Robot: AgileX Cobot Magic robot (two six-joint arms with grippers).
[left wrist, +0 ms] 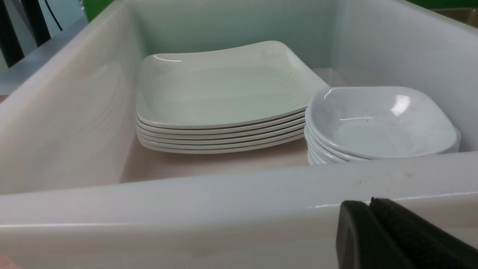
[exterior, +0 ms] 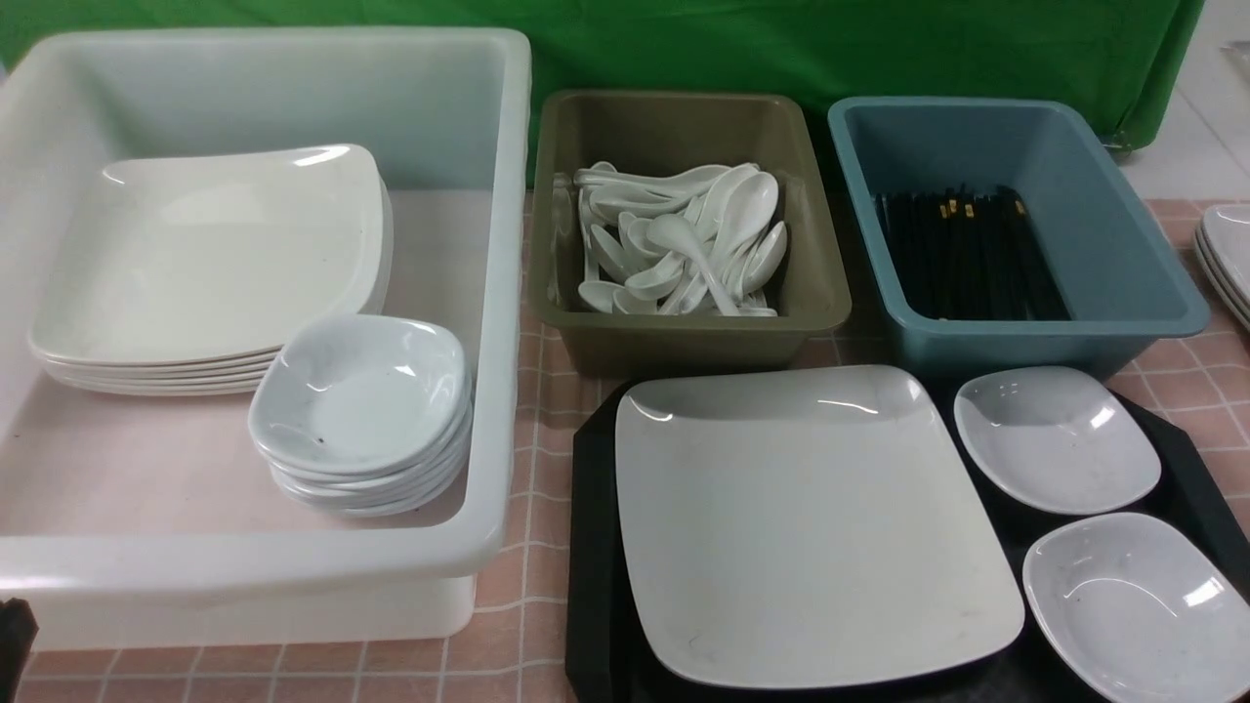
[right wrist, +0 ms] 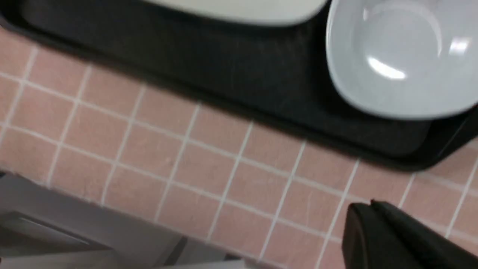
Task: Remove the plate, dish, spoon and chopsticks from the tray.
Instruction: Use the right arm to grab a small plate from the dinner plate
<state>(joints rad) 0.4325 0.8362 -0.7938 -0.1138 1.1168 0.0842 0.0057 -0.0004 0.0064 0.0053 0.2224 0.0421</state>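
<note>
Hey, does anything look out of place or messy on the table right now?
Nothing spilled or broken. The plate lies slightly turned on the tray, and the top dish of the stack in the white tub shows a few dark specks.

The left claw (left wrist: 370,203), closed, faces a white tub (left wrist: 179,203) of stacked plates (left wrist: 224,93) and dishes (left wrist: 377,123).

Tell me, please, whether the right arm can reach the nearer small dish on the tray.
Probably yes: the right gripper, shut, hovers over the tablecloth beside the tray, and nothing stands between it and the dish.
</note>
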